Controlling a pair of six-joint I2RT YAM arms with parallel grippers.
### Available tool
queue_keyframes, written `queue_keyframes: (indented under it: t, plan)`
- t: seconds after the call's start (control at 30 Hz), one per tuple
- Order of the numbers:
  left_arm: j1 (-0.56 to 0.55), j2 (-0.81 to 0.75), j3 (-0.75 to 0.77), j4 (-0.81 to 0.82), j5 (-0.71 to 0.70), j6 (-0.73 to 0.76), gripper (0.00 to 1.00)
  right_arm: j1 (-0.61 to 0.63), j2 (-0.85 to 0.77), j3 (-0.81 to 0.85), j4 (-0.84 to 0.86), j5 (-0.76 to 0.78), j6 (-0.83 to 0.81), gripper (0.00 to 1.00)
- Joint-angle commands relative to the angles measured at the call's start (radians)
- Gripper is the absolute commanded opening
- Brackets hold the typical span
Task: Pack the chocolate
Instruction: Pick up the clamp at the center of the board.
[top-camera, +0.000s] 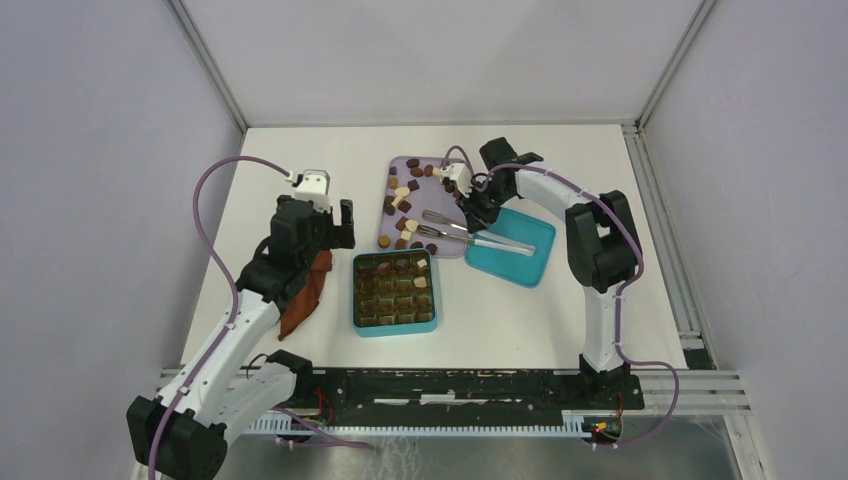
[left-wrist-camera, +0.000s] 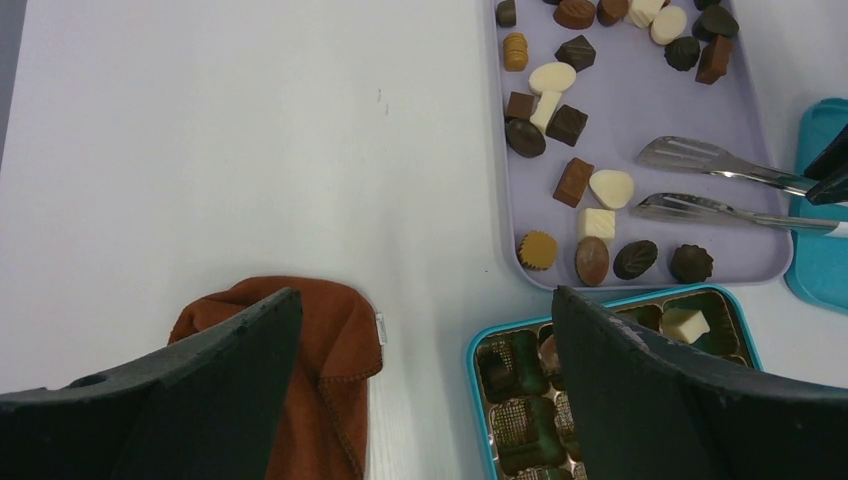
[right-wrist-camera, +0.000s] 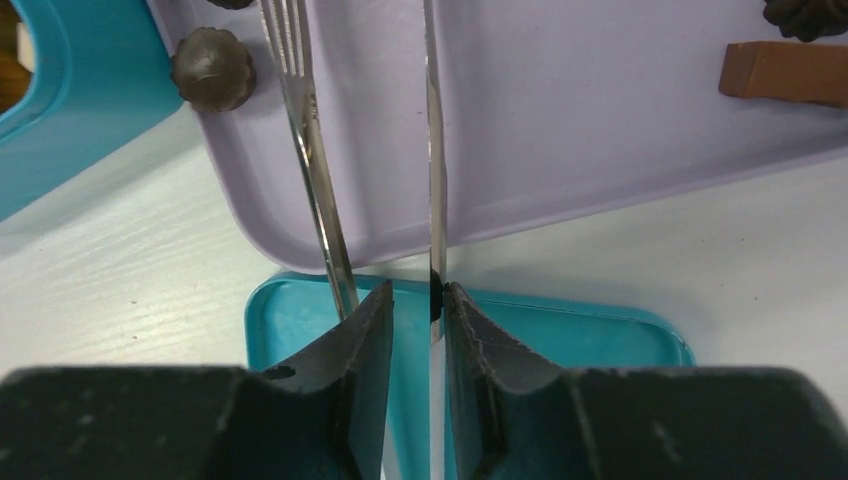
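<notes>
Though few fill the teal gridded box (top-camera: 395, 331), most bite-size chocolates (left-wrist-camera: 611, 187) lie on the lavender tray (left-wrist-camera: 640, 100). Steel tongs (left-wrist-camera: 700, 155) gape empty; I cannot tell whether my right gripper (right-wrist-camera: 418, 295) holds them.

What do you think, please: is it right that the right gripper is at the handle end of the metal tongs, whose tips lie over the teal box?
Not quite. The tips lie over the purple tray, not the teal box, as the left wrist view shows. The right gripper is near the middle of the metal tongs, not at the handle end.
</notes>
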Motion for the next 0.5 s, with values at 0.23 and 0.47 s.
queue_keyframes:
  t: [0.23, 0.47]
  plan:
    - [0.007, -0.011, 0.016, 0.038, 0.029, 0.033, 0.99, 0.027, -0.003, -0.006, 0.051, 0.138, 0.004, 0.26]
    - [0.006, -0.003, 0.018, 0.039, 0.094, 0.034, 0.99, 0.034, -0.005, -0.016, 0.052, 0.143, -0.007, 0.05]
